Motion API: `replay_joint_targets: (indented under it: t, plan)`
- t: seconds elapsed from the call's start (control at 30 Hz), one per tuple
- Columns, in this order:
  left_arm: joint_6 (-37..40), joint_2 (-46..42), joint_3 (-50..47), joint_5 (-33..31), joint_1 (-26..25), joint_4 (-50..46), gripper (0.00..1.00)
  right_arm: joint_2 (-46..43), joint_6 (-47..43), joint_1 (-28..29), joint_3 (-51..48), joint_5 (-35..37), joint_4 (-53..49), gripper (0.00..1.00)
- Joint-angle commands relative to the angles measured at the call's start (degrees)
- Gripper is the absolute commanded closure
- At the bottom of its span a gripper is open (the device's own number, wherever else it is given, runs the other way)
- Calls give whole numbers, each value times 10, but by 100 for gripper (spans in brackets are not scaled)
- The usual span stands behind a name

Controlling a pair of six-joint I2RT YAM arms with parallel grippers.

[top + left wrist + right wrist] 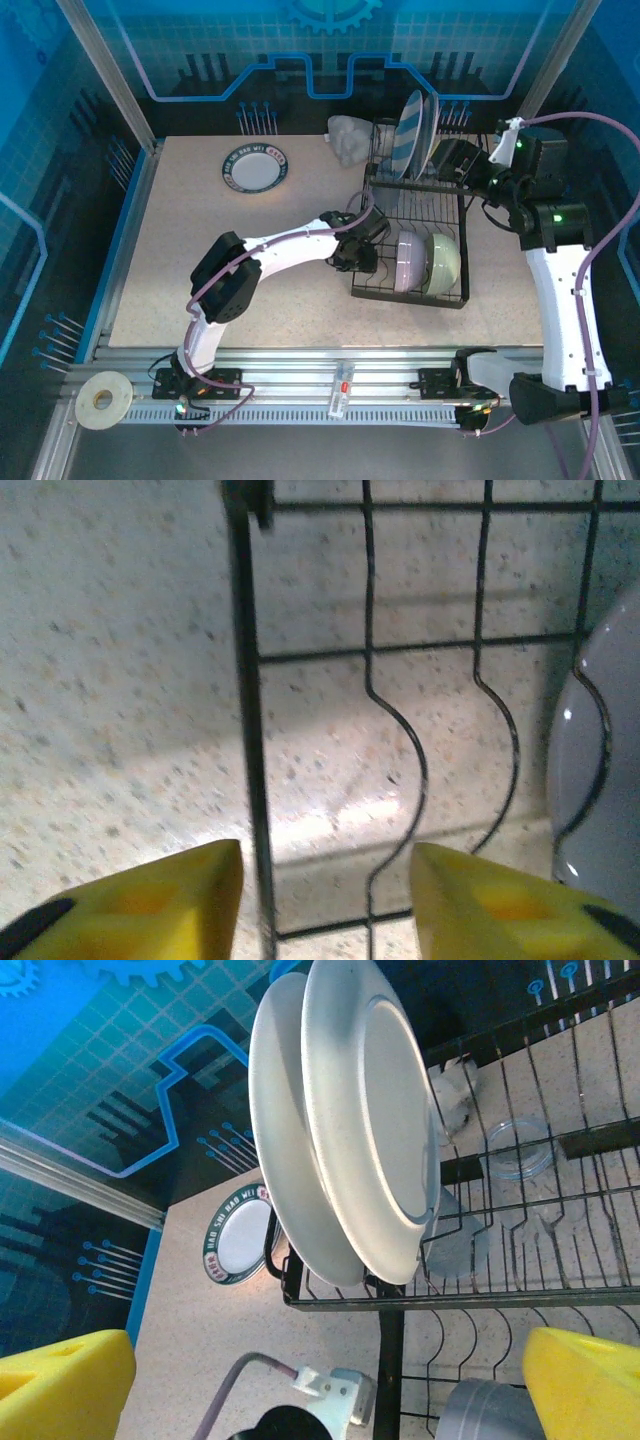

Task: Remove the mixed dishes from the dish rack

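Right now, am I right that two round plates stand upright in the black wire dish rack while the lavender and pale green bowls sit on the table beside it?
No: the top external view shows the lavender bowl and the pale green bowl inside the black wire dish rack. The two round plates do stand upright.

Black wire dish rack [408, 297], blue-and-white striped plate [408, 135], lavender bowl [408, 262], pale green bowl [446, 262], speckled beige table [200, 230]

rack wire [249, 730] between left fingers [160, 900], open tabletop [110, 680] beside
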Motion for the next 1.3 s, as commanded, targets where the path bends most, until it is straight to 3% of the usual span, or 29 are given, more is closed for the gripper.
replay_joint_targets:
  t: [0.0,0.1,0.23,0.4,0.5,0.63,0.7,0.83,1.07,1.27]
  plan:
    - [13,-28,22,-10,0,-39,31,-23,-22,-9,-2,24,-6,0]
    - [25,-37,54,-39,0,-70,12,-28,-37,-3,-1,43,-13,0]
    - [52,-75,65,-65,4,-64,1,-27,-51,9,5,68,-17,0]
    - [122,-159,5,-21,34,20,1,-9,-50,20,30,102,-23,1]
    - [145,-220,-52,60,73,84,1,8,-42,24,42,124,-24,1]
    - [124,-299,-147,204,138,194,1,52,-51,37,102,154,-60,2]
    - [112,-329,-189,241,155,241,1,71,-50,43,125,164,-69,2]
    - [118,-362,-206,272,162,230,1,117,-34,68,181,200,-90,3]
    - [161,-379,-214,269,169,204,1,190,-29,91,251,241,-112,8]
    - [147,-376,-235,285,178,265,1,244,-58,104,315,293,-139,13]
